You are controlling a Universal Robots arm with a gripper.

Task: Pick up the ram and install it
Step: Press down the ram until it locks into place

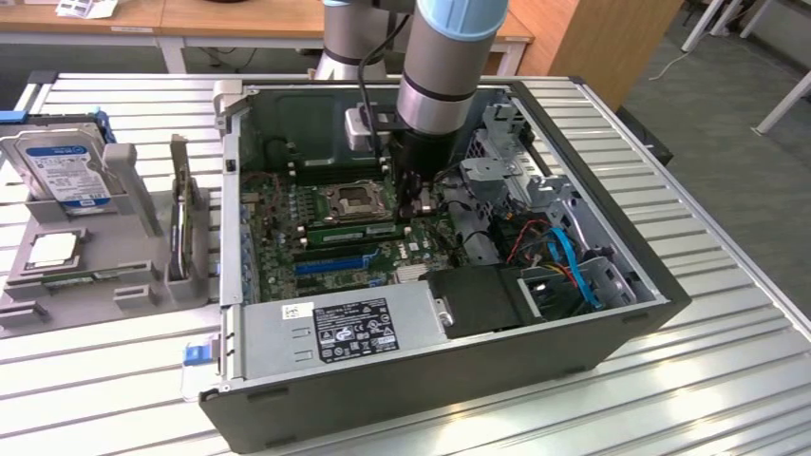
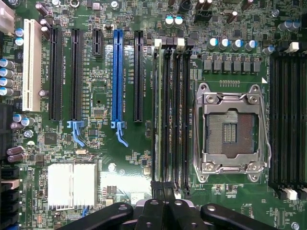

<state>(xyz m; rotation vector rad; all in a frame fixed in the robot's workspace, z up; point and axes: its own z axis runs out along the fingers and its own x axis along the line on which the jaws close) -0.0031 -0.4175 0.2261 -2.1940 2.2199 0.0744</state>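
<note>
Over the open computer case (image 1: 576, 275), lying on its side on a slatted metal counter (image 1: 709, 380), the robot arm reached straight down to the motherboard (image 1: 336, 237). Its claw (image 1: 416, 201) was clenched, fingers drawn together just above the bank of memory slots (image 2: 170, 115) beside the empty CPU socket (image 2: 230, 132).

The ram (image 2: 156, 115) appeared as a thin green edge standing in the outermost slot of that bank, on the side toward the expansion slots. Whether the claw was touching it could not be told.

Doing this step well seemed to depend on the stick being square to its slot along its full length, pressed evenly and straight down, so that the white end latches (image 2: 158, 43) could close; a tilted push risked jamming one end.

The counter was ribbed, pale metal with narrow gaps. At the exterior view's left stood a grey holder tray (image 1: 76, 275) carrying a hard drive (image 1: 61, 166), a square silver chip (image 1: 53, 249) and an upright expansion card (image 1: 184, 223). Inside the case a power supply (image 1: 336, 328) lay along the near wall, with blue cables (image 1: 576, 266) at the exterior view's right. Wooden desks (image 1: 228, 17) stood behind, on a grey floor (image 1: 723, 123).
</note>
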